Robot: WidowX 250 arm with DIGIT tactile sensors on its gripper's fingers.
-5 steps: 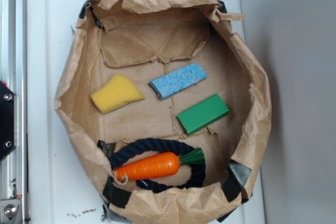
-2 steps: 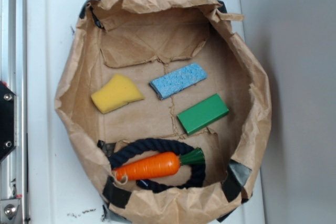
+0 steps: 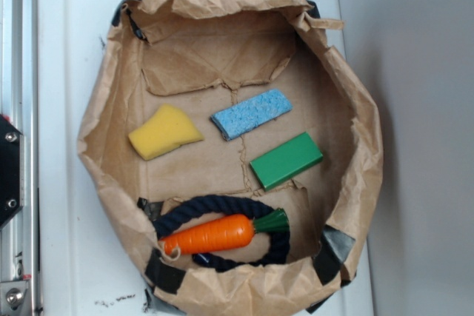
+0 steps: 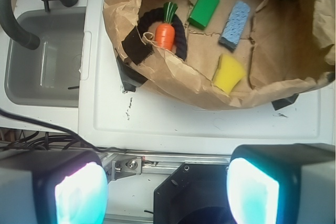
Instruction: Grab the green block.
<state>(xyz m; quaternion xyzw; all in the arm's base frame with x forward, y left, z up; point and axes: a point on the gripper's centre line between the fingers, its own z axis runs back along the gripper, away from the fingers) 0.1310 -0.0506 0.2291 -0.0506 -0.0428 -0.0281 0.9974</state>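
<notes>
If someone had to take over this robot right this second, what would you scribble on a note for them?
Gripper: open, holding nothing, over the white counter's edge, outside the paper bag.
Green block: lying flat on the bag's floor, touched by nothing. The blue sponge lies just beyond it, apart from it; the toy carrot rests on the dark rope ring nearer the bag's rim; the yellow sponge sits to one side.
Done: nothing visible yet; the block is not grasped.
Left: bring the gripper over the bag, lower it onto the block, close, lift. The bag's raised walls probably call for coming in from above.
</notes>
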